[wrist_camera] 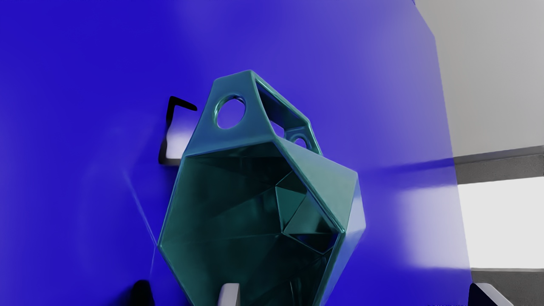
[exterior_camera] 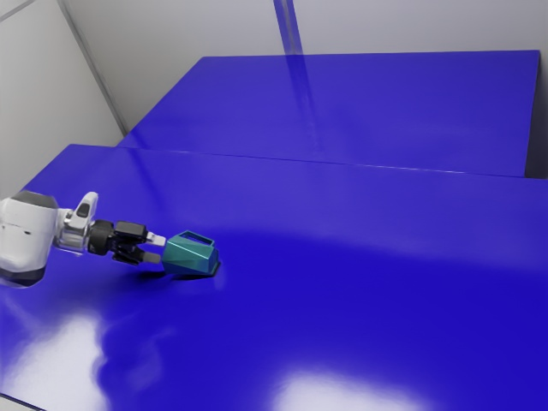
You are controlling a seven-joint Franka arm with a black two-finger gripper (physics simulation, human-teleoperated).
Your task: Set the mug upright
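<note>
At the exterior view's left, the white arm reaches low over the blue tabletop, likely so the hand can meet the mug from its mouth end. The hand is open: its 2 fingers stand well apart, with nothing gripped between them. In the wrist view, 1 fingertip overlaps the mug's mouth and the other stands out past its side, which would suit pinching 1 wall; whether either touches, I cannot tell.

Farther right, the teal mug lies on its side on the tabletop, mouth toward the hand, base away, handle up. It is not upright, so the job calls for a firm hold and a tilt bringing the base down. Its slanted faces could let it slip or roll.
</note>
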